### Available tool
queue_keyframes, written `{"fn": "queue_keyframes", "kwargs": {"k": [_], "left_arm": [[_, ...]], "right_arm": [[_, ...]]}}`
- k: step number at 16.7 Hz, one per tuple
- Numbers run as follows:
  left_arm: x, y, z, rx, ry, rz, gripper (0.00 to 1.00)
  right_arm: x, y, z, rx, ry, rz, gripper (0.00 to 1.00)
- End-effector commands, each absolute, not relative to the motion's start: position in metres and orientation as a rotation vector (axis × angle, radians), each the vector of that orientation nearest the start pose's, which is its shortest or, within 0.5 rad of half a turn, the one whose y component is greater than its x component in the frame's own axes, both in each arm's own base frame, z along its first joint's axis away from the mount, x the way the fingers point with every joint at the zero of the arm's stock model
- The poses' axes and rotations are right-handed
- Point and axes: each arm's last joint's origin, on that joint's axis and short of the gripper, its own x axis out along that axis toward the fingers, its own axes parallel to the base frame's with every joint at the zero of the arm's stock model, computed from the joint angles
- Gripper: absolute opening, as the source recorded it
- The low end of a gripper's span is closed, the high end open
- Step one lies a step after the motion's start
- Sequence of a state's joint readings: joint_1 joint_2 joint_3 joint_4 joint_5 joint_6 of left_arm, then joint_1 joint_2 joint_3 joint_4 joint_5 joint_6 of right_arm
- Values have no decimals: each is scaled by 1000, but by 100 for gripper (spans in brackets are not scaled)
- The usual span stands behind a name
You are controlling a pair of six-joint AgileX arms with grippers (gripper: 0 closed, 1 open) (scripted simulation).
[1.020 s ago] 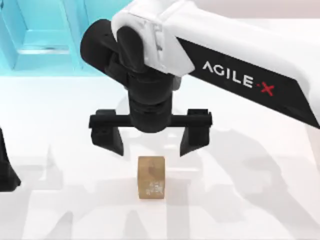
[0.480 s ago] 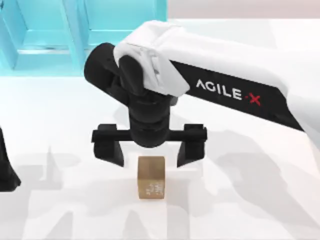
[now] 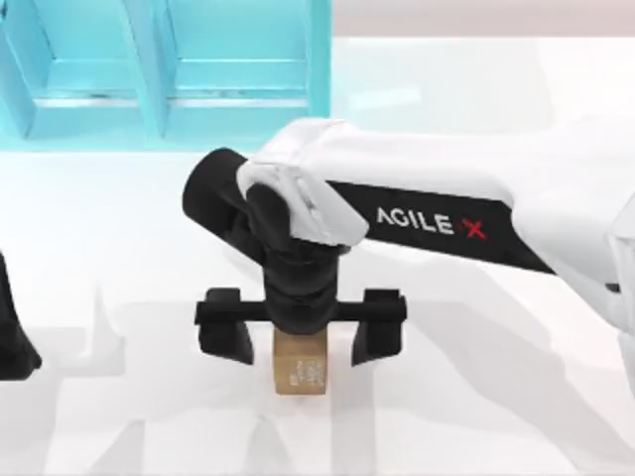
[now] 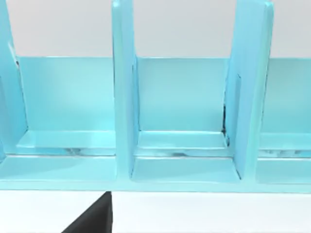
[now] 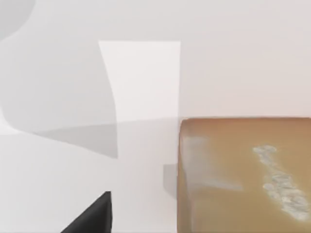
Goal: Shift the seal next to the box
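Seal (image 3: pixel 300 371) stands upright on the white table (image 3: pixel 496 397), well short of the blue box (image 3: pixel 169 69) behind it, so nothing of the shift is done yet by my reckoning. Over the seal, my right gripper (image 3: pixel 301 335) has its fingers spread wide, one on each side, not touching it. Gripping, carrying to the box and releasing remain, while my left arm (image 3: pixel 12 342) sits parked far left of the seal.

On our right arm (image 3: pixel 437 213), the black panel reads "AGILE X" in white letters, the X in red; the seal's (image 3: pixel 301 375) white marks are unreadable.
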State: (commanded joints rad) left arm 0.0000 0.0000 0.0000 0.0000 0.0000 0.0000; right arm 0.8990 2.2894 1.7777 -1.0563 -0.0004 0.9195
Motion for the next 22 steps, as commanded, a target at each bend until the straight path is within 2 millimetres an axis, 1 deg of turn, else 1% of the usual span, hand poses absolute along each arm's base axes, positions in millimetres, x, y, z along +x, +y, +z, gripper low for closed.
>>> {"fn": "queue_keyframes", "kwargs": {"k": [2,15,16,22], "left_arm": [[106,-1,160,0,0,0,100],[106,-1,160,0,0,0,100],[106,-1,160,0,0,0,100],[106,-1,160,0,0,0,100]], "right_arm": [[272,350,132,12,1572,-4,100],[272,350,132,12,1572,-4,2],[272,350,132,12,1572,-4,0],[272,350,132,12,1572,-4,0]]}}
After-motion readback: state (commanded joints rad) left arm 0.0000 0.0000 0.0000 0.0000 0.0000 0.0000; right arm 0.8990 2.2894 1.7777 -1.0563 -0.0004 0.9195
